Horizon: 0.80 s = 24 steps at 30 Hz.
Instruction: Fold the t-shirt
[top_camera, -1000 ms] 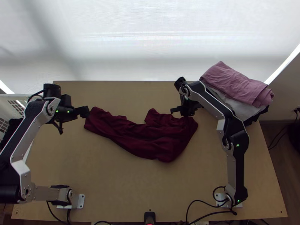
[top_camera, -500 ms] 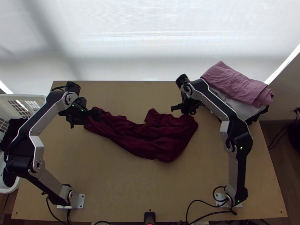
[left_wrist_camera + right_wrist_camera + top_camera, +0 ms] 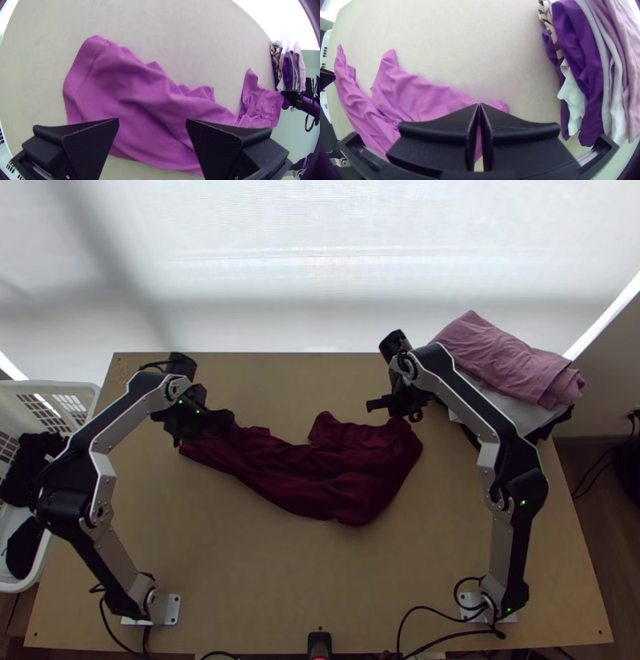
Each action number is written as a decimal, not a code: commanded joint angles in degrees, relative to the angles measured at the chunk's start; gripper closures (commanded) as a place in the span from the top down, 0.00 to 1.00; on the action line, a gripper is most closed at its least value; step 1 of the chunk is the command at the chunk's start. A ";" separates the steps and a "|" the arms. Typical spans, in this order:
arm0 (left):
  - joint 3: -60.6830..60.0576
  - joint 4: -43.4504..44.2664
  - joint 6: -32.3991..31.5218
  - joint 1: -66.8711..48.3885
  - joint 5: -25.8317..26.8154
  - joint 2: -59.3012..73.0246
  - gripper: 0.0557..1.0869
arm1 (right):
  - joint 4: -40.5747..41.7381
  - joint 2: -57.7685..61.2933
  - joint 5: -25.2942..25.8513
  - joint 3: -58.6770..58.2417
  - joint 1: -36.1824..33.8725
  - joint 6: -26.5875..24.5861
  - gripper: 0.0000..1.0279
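Left pincer [image 3: 152,120], spread, has swung in over one end of bunched t-shirt [image 3: 320,476]; right pincer [image 3: 479,104] pinches opposite end across desk [image 3: 264,580]. Second grip seems next, likely for straightening cloth before folding.

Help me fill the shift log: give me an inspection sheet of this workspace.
surface: light wooden table; spills, nothing seen
job's things: t-shirt, wrinkled and bunched lengthwise
clutter: garment stack at the table's far right corner, pink cloth on top
left tool: open, over the t-shirt's left end
right tool: shut at the t-shirt's right end; whether gripping, cannot tell
cables: black cables, loose near the right arm's base
surroundings: white laundry basket at left, dark clothes inside
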 commanded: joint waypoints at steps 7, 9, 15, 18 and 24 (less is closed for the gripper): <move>7.10 -0.05 -3.10 -3.08 -1.99 5.97 0.71 | 0.09 -2.23 0.53 0.13 0.87 0.00 0.03; 7.10 0.30 -3.19 -3.17 -2.07 6.32 0.41 | 0.01 -2.58 0.44 0.31 0.78 0.00 0.03; 6.22 0.57 -0.11 -3.87 -3.57 6.85 0.20 | 0.01 -3.73 0.44 0.40 0.78 -0.09 0.03; 5.70 1.53 -0.11 -3.87 -4.09 6.41 0.03 | 0.01 -3.90 0.44 0.40 0.78 -0.18 0.03; 8.95 3.82 -2.31 -2.90 -7.43 0.35 0.04 | 0.09 -5.22 0.53 1.54 0.69 0.18 0.03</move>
